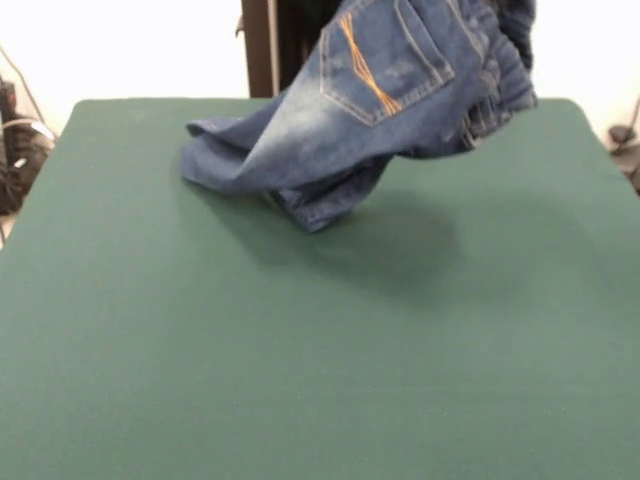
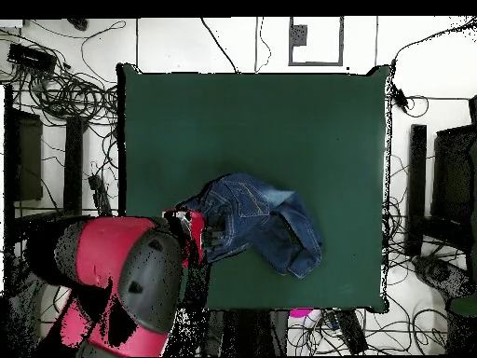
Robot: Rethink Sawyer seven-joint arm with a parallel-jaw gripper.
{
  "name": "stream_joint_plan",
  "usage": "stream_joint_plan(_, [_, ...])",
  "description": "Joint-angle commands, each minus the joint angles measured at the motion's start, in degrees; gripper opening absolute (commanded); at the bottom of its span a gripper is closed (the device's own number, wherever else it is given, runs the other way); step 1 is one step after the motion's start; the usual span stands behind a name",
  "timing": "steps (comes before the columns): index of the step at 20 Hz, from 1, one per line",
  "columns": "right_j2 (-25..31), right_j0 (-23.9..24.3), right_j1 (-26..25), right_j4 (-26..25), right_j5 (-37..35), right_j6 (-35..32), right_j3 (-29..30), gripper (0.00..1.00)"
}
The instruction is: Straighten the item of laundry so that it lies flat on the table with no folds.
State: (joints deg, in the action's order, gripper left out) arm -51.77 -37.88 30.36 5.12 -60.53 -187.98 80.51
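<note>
**One pair of jeans hoisted by the waistband, legs trailing on the felt**

One garment was in play: a single pair of blue denim jeans (image 1: 370, 110), and it was half airborne. In the front view the elastic waistband end rode high at the top of the picture, one back pocket (image 1: 385, 60) with its orange stitching facing the camera, while the faded legs sloped down and bunched in a crumpled heap on the table (image 1: 300, 380), a soft shadow pooled just beside them.

From overhead, the jeans (image 2: 256, 224) sat over the near half of the one green table (image 2: 252, 121), toward the robot's side, with two leg ends showing at the lower right of the bundle. The one red and black arm (image 2: 121, 284) reached in from the picture's lower left, and its gripper (image 2: 197, 233) met the cloth at the waistband end. The claw was clamped on the waistband. Cables lay around the table's edges on the floor.
</note>
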Motion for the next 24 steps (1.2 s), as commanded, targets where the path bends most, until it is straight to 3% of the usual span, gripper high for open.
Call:
stream_joint_plan(1, [7.33, -0.02, 5.56, -4.54, -0.74, 8.96, 7.17, 0.00])
stream_joint_plan(14, [8.02, 5.18, 15.92, -12.56, 0.98, 16.03, 10.79, 0.00])
stream_joint_plan(24, [9.61, 7.47, 20.51, -16.91, -1.40, 17.42, 11.22, 0.00])
